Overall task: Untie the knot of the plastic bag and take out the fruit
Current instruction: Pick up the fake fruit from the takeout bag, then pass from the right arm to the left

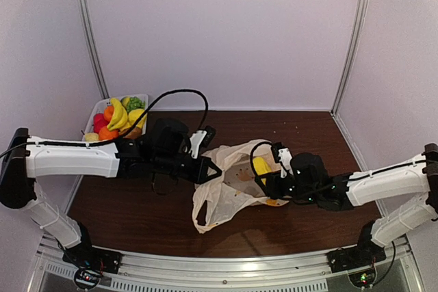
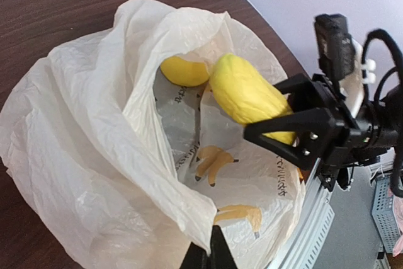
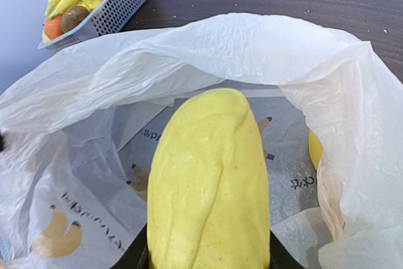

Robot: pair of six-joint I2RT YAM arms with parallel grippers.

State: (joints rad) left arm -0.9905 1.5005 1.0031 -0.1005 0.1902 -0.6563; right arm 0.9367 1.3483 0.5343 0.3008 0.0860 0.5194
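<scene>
Two grippers engaged: right gripper clamped on an oval yellow fruit in the open plastic bag mouth mid-table, left gripper pinching its rim; lettering beside banana marks illegible.

The right gripper clamps 1 yellow oval fruit inside the open plastic bag; a white basket of fruit stands far left.

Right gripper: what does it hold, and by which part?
The yellow mango-like fruit, clamped at one end by the right gripper; its other end is free.
</scene>
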